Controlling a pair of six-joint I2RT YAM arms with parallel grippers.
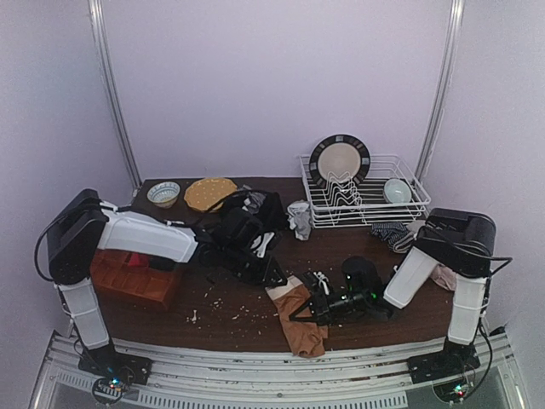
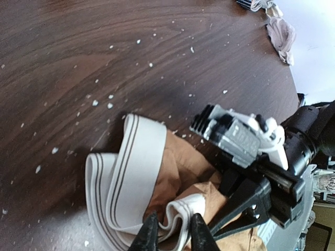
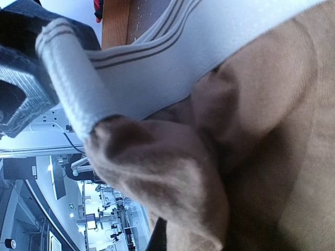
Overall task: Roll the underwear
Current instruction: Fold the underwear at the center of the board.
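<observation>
The tan-brown underwear (image 1: 298, 322) with a white striped waistband (image 2: 123, 172) lies crumpled near the table's front edge. My left gripper (image 2: 175, 236) pinches a fold of that waistband between its black fingertips (image 2: 151, 235); in the top view this gripper (image 1: 274, 274) sits at the garment's upper left corner. My right gripper (image 1: 306, 310) comes in from the right, shut on the tan cloth (image 3: 251, 104), with its dark fingers (image 2: 242, 201) in the fabric. Black underwear (image 1: 255, 213) is piled at the back and a light grey one (image 1: 300, 218) lies beside the rack.
A white dish rack (image 1: 409, 213) with a plate (image 1: 339, 160) and a bowl (image 1: 397, 190) stands back right, a striped sock (image 1: 390, 232) in front of it. A patterned bowl (image 1: 163, 193) and yellow plate (image 1: 209, 192) sit back left. A red-brown box (image 1: 136, 274) is at left. Crumbs (image 1: 226, 307) dot the wood.
</observation>
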